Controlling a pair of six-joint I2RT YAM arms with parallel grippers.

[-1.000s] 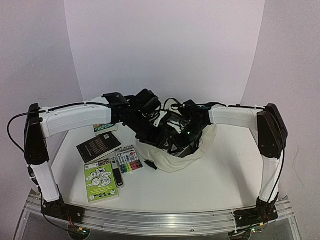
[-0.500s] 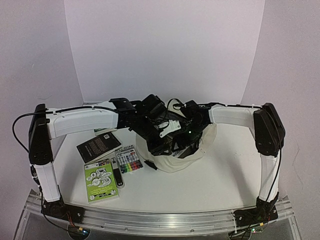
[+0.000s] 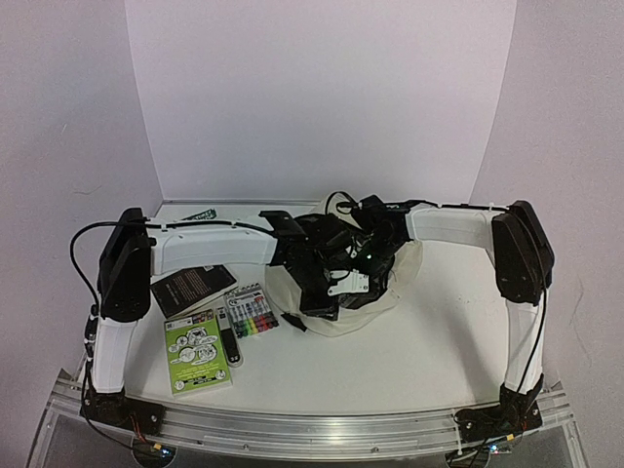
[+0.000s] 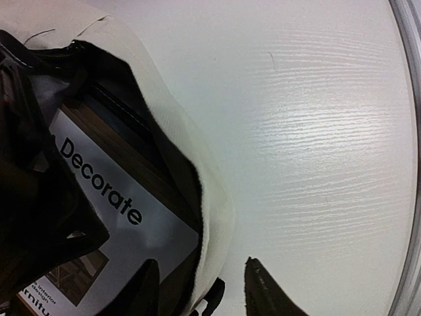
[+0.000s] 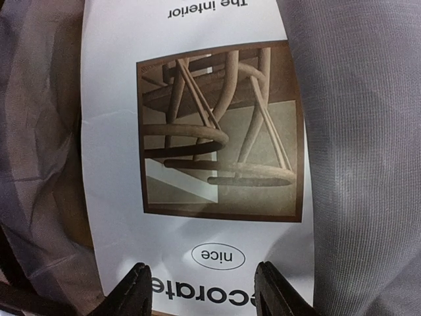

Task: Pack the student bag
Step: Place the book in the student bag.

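Note:
The cream student bag (image 3: pixel 336 314) lies open mid-table, its dark grey lining (image 5: pixel 368 131) showing. A white "Decorate" book (image 3: pixel 349 284) with a brown chair picture lies inside it, seen in the left wrist view (image 4: pixel 125 210) and the right wrist view (image 5: pixel 197 131). My left gripper (image 3: pixel 320 281) is open; in the left wrist view (image 4: pixel 200 296) it straddles the bag's cream rim (image 4: pixel 214 197), one finger over the book, one over the table. My right gripper (image 3: pixel 366 265) is inside the bag, open, in the right wrist view (image 5: pixel 204 293) just above the book's cover.
Left of the bag lie a black book (image 3: pixel 192 285), a green booklet (image 3: pixel 198 351), a pack of coloured markers (image 3: pixel 253 314) and a small black-and-white item (image 3: pixel 227 341). A green book (image 3: pixel 200 215) lies at the back left. White table (image 4: pixel 316 131) lies beside the bag.
My left arm has swung forward and right, bringing the open, empty gripper down to the bag's front rim. The book lies inside the bag. My right arm has barely moved.

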